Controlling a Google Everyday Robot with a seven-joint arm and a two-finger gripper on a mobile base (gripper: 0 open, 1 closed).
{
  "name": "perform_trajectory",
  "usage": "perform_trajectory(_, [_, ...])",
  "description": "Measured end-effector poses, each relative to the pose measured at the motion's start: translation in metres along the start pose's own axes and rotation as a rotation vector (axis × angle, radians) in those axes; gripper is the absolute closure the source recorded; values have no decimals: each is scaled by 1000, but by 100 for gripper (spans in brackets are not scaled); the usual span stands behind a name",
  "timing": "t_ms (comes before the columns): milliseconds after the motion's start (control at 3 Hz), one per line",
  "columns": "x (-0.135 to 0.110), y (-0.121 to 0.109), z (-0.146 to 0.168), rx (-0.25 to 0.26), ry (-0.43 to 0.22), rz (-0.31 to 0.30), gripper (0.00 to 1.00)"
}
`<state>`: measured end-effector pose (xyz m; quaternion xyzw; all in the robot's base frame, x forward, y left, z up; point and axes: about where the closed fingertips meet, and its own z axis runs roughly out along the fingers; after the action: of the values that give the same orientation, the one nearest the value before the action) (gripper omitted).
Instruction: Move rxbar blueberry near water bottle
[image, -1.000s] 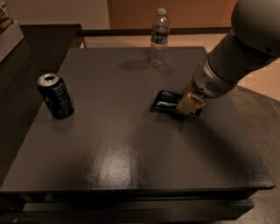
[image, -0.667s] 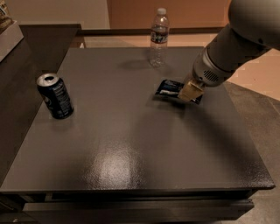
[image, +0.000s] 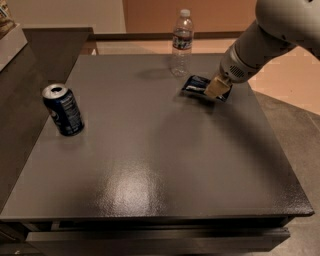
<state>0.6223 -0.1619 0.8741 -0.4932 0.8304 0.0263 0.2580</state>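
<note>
The rxbar blueberry (image: 195, 84), a flat dark-blue bar with white print, is held in my gripper (image: 215, 89) just above the dark table (image: 150, 170); its shadow lies beneath it. The gripper's tan fingers are shut on the bar's right end, and the arm reaches in from the upper right. The water bottle (image: 182, 44), clear with a white cap and dark label, stands upright at the table's far edge. It is a short way behind and left of the bar, not touching it.
A dark-blue soda can (image: 63, 110) stands upright near the table's left edge. A lower dark counter runs along the left side. The table's right edge lies close to the arm, with tan floor beyond it.
My gripper has carried the rxbar blueberry away from the table's middle, toward the far edge and the water bottle. The can and the bottle have not moved.
</note>
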Motion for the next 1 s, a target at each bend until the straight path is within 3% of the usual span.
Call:
perform_trajectory(667, [-23, -44, 25, 28, -14, 35, 100])
perform_trajectory(1000, [-28, -54, 37, 33, 0, 42, 82])
